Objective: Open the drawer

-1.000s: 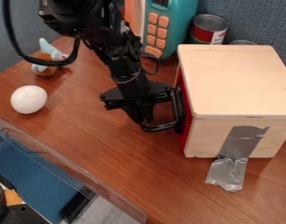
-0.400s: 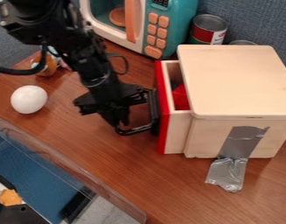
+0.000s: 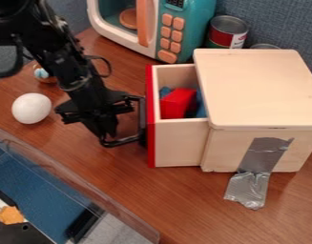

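Drawer (image 3: 180,143) well out of wooden cabinet (image 3: 260,88), just beside black pincer (image 3: 108,133), at its handle (image 3: 142,119). Pincer's opening, any grip: cannot tell. Overlong pull could tip drawer out; wide backing could knock white ball (image 3: 31,108) beyond pincer.

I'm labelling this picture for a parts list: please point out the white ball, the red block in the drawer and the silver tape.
White ball (image 3: 31,108): camera view, middle of its surface.
Red block (image 3: 176,103): camera view, its upper part.
Silver tape (image 3: 248,187): camera view, its lower piece.
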Action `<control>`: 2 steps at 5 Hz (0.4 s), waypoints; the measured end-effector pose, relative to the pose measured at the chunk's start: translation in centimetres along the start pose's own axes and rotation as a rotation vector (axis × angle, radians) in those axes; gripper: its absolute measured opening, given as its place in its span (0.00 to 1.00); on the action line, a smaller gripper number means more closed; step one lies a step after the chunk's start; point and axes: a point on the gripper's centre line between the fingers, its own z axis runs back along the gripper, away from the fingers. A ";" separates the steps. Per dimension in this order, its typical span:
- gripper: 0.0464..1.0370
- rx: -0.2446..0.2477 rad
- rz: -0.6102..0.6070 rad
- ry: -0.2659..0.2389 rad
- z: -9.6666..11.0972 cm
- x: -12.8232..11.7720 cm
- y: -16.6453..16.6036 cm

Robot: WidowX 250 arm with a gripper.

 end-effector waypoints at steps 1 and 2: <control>0.09 0.018 -0.040 0.023 0.9 0.0 0.4; 0.09 0.032 -0.055 0.019 1.8 0.2 0.2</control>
